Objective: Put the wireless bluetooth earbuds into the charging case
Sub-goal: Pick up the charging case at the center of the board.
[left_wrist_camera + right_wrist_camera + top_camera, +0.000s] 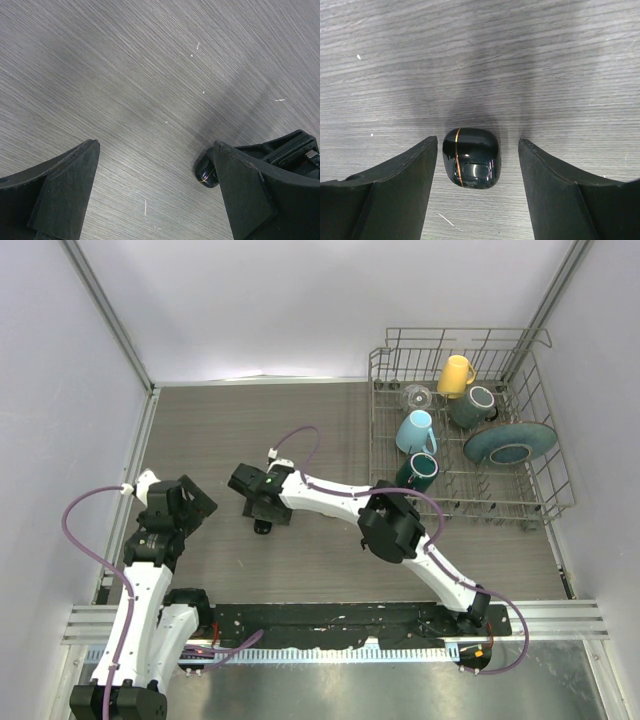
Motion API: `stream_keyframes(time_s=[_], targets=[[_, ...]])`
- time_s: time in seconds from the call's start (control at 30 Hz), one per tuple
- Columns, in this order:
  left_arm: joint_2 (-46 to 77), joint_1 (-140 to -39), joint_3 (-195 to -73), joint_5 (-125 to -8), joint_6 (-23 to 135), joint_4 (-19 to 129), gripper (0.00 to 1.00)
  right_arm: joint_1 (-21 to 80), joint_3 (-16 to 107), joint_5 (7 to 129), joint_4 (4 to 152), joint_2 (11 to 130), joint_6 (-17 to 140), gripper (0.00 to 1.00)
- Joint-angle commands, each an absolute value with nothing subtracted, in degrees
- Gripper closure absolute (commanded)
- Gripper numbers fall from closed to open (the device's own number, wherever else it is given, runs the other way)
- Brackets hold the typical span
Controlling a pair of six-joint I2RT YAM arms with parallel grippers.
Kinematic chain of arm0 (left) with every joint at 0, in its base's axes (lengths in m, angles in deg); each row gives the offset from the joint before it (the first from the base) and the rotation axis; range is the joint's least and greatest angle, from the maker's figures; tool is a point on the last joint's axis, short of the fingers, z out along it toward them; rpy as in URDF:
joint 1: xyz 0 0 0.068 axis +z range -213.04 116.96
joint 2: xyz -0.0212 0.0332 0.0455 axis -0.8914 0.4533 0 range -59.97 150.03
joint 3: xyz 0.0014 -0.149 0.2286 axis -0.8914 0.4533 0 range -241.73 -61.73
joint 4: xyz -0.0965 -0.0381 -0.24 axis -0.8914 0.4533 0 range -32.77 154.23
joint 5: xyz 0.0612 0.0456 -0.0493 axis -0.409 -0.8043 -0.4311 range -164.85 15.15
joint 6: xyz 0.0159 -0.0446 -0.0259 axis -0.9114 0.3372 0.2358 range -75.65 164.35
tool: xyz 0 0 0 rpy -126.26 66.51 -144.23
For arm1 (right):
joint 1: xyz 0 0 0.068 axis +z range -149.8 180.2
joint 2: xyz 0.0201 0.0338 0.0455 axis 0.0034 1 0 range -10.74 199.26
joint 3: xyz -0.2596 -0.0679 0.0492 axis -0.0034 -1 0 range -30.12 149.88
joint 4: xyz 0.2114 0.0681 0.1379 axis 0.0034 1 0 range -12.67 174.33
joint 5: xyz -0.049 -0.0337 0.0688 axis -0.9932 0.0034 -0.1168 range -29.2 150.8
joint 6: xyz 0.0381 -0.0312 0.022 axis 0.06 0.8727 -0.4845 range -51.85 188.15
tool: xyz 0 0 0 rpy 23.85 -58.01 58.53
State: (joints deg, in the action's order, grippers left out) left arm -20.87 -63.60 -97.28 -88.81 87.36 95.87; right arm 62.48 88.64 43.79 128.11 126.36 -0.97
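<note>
The charging case (471,157) is a small glossy black box with a thin gold line, closed and lying flat on the wood-grain table. My right gripper (477,141) hangs over it, open, one finger on each side. The left finger is nearly at the case and the right finger stands well off. In the top view the case (262,527) peeks out under the right gripper (262,510). My left gripper (155,144) is open over bare table, with the case (205,172) just past its right finger. No earbuds are in view.
A wire dish rack (545,502) stands at the back right. It holds a yellow mug (456,374), a light blue mug (415,430), two dark green mugs, a glass and a teal plate (510,442). Grey walls close in both sides.
</note>
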Motion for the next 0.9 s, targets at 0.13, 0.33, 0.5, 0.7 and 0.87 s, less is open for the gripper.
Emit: stream_keyframes(time_s=[0.13, 0.33, 0.5, 0.7, 0.87], targets=[[-21.5, -63.3, -97.2, -89.8, 87.2, 95.3, 0.00, 64.2, 89.5, 40.3, 127.7, 126.6, 1.5, 0.31], [-21.6, -63.3, -97.2, -89.8, 87.2, 95.4, 0.00, 64.5, 89.5, 39.7, 127.7, 127.6, 2.0, 0.34], [-21.6, -63.3, -97.3, -89.8, 87.2, 95.5, 0.00, 64.5, 90.0, 39.1, 127.7, 128.4, 2.0, 0.36], [-21.7, -63.3, -97.2, -89.6, 87.2, 95.5, 0.00, 64.4, 90.0, 40.1, 127.2, 128.9, 2.0, 0.49], [-21.6, -63.3, -97.2, -89.5, 87.2, 95.4, 0.00, 64.3, 89.6, 40.8, 126.9, 128.8, 2.1, 0.64]])
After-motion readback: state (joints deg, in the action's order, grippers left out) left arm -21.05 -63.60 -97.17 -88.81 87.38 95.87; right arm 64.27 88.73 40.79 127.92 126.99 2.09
